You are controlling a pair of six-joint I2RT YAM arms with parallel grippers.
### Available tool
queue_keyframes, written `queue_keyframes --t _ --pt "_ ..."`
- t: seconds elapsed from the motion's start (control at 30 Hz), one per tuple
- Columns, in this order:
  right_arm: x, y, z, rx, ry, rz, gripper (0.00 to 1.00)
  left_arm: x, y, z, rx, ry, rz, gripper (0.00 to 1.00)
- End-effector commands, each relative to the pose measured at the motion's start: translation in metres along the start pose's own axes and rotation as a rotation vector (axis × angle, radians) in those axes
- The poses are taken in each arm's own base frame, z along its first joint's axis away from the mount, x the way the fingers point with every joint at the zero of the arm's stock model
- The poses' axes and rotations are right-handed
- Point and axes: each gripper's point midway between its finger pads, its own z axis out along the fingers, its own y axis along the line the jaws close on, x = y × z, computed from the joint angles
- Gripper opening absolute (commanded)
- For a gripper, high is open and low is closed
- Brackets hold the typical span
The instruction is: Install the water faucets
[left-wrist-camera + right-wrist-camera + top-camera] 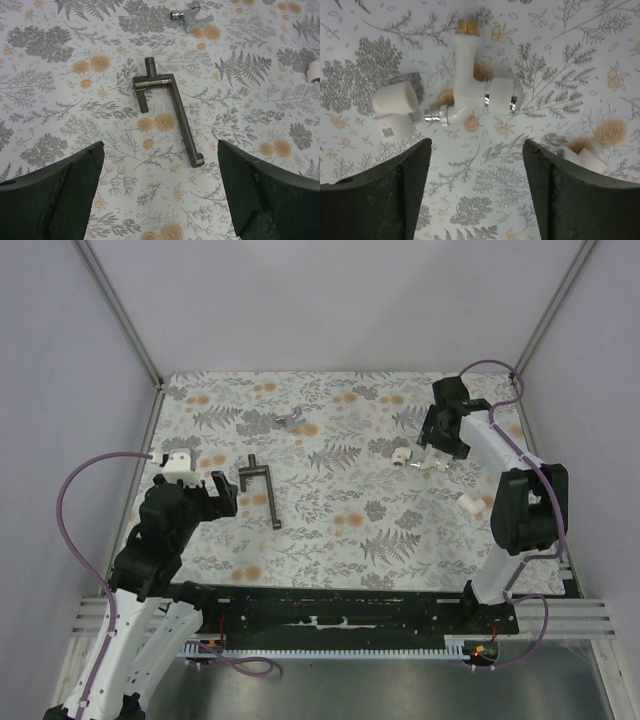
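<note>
Installation seems unstarted: the white faucet (pixel 465 75) lies loose on the bench (pixel 330 530), just ahead of the open, empty right tool (pixel 477 145); the left tool (pixel 160 147) gapes empty too.

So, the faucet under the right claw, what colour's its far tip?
Brassy gold tip; best seen in the right wrist view.

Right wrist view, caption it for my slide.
Open right gripper hovers over a white faucet with brass and chrome ends on the floral table cover.
</note>
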Motion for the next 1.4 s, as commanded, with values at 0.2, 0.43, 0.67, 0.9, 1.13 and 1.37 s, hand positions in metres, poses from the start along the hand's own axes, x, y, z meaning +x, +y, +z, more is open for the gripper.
queue_keyframes --t 0.2,0.43,0.67,0.9,1.13,1.37 --pt "-0.063 0.017 0.067 0.074 -0.078 0.038 0.57 0.002 -0.011 0.000 0.067 0.016 0.023 1.00" --pt "-0.044 0.017 0.098 0.091 -0.004 -0.015 0.50 0.005 -0.018 -0.003 0.106 0.019 -0.002 1.00" --pt "-0.028 0.024 0.111 0.042 0.061 -0.086 0.47 0.011 -0.028 0.002 0.151 0.056 -0.020 1.00" --pt "-0.013 0.021 0.098 0.005 0.085 -0.148 0.32 0.012 -0.048 0.007 0.238 0.092 -0.061 1.00" --pt "-0.010 0.017 0.052 -0.039 0.005 -0.218 0.01 0.010 -0.077 0.016 0.362 0.140 -0.146 1.00" --pt "0.004 0.062 -0.035 -0.293 -0.141 -0.317 0.00 -0.001 -0.115 0.023 0.522 0.194 -0.275 1.00"
